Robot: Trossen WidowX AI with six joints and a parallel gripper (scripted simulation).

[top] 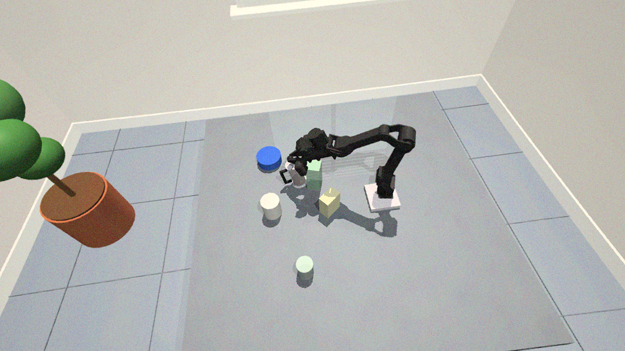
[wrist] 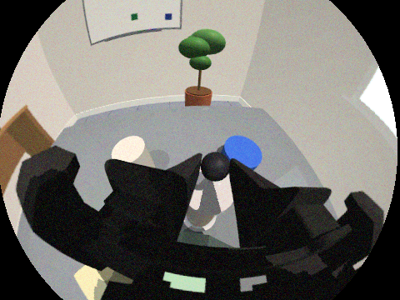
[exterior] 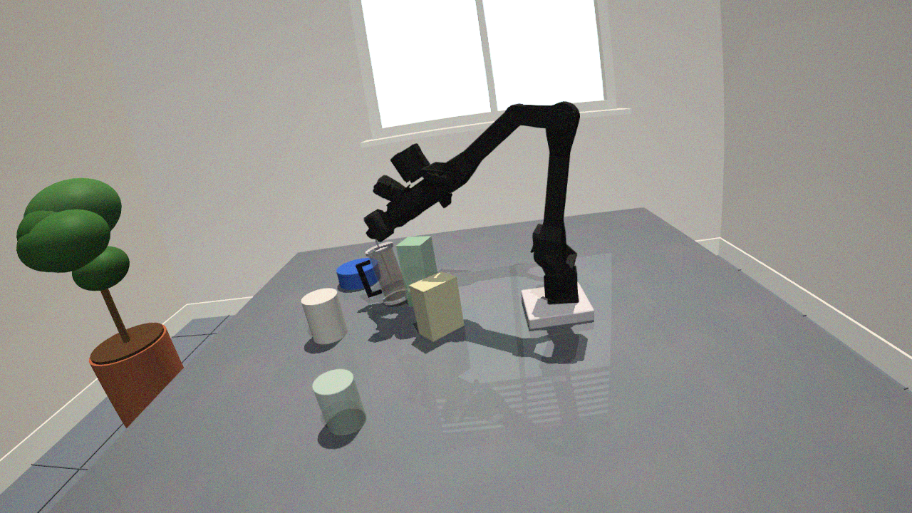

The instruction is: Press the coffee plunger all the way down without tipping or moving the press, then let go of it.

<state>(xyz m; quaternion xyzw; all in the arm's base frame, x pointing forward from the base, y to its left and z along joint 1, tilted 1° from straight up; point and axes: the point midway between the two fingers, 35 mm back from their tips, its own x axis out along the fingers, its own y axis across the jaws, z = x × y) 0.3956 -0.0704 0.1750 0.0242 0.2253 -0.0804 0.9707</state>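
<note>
The coffee press (top: pixel 297 177) (exterior: pixel 390 278) (wrist: pixel 225 198), clear with a black handle, stands on the table and is tipped a little, away from my base. My gripper (top: pixel 295 162) (exterior: pixel 377 229) (wrist: pixel 216 160) is just above it, shut on the round black plunger knob (wrist: pixel 215 163). The fingers hide the knob in the top and exterior views. A short piece of the thin plunger rod (exterior: pixel 377 243) shows between the fingers and the press's top in the exterior view. The plunger's depth inside the press is hard to make out.
A green block (top: pixel 313 178) (exterior: pixel 414 255) stands close beside the press. A blue disc (top: pixel 268 157) (exterior: pixel 354 275) (wrist: pixel 242 151), a cream cylinder (top: pixel 271 206) (exterior: pixel 323 317) (wrist: pixel 129 150) and a yellow block (top: pixel 328 204) (exterior: pixel 437 311) stand around it. A pale green cylinder (top: pixel 304 266) (exterior: pixel 338 398) stands farther off.
</note>
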